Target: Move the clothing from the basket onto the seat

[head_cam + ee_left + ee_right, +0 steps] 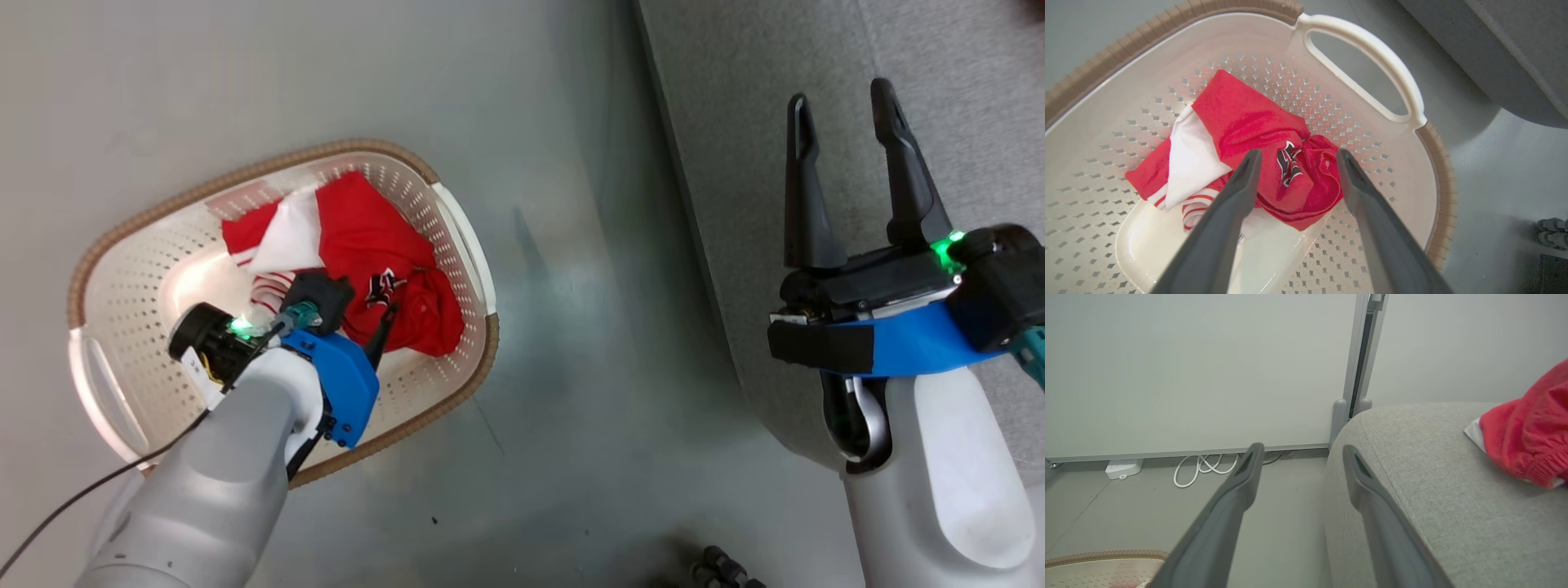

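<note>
– So where does the clothing (367, 237) lie?
– Crumpled, red and white, in the cream basket (122, 286), which stands on the grey floor (563, 343) near the seat (963, 73). One more red garment (1527, 433) lies on the seat cushion; the right wrist view catches it at its right edge.
– And the left gripper (1298, 154)?
– Lowered inside the basket, its fingers (1237, 192) apart, one to each side of the black-and-white emblem (1289, 163). The left wrist view gives that straddle plainly; from the head the blue wrist housing (347, 384) covers much of it. Whether the tips touch the clothing I cannot tell.
– The right gripper (841, 94)?
– Held above the seat's edge, fingers spread, nothing between them. Its own camera looks along them to a pale wall panel (1188, 367), a white cable (1196, 471) coiled at its foot, and a slice of the basket rim at lower left.
– Anything else?
– The left wrist view shows the basket's white side handle (1386, 57) on the side nearest the seat. The clothing sits toward that handle, bare basket bottom on its other side.
</note>
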Motion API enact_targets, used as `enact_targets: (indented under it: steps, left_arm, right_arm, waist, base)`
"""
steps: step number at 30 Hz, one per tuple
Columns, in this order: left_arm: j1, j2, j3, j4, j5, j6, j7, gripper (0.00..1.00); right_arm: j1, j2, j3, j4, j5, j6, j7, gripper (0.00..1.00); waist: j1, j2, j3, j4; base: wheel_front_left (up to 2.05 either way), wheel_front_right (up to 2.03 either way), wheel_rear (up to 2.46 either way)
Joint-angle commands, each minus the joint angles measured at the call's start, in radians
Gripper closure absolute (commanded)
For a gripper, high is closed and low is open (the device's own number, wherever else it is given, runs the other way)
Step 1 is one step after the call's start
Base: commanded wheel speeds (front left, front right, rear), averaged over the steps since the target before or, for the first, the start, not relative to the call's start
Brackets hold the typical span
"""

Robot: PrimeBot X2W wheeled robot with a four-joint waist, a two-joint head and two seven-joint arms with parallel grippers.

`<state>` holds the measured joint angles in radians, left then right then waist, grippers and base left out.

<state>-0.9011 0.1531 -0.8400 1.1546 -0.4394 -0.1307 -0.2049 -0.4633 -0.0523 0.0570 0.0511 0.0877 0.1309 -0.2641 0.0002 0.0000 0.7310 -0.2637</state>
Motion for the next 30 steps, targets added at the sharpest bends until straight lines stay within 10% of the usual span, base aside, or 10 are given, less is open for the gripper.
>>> enact_targets:
  steps: [1, 30]
  left_arm:
    - [-0.021, 0.013, -0.008, 0.011, -0.006, 0.000, 0.000, 0.00]
    - [-0.197, 0.025, -0.100, 0.120, -0.066, 0.000, 0.014, 0.00]
  right_arm:
    - [-0.023, 0.003, 0.002, -0.011, 0.003, 0.000, -0.001, 0.00]
    - [-0.118, 0.003, 0.009, -0.066, -0.005, 0.000, -0.001, 0.00]
  waist:
    - [-0.0002, 0.0000, 0.041, -0.008]
    - [-0.0002, 0.0000, 0.285, -0.009]
  base:
    - [0.00, 0.00, 0.00]
    - [0.00, 0.00, 0.00]
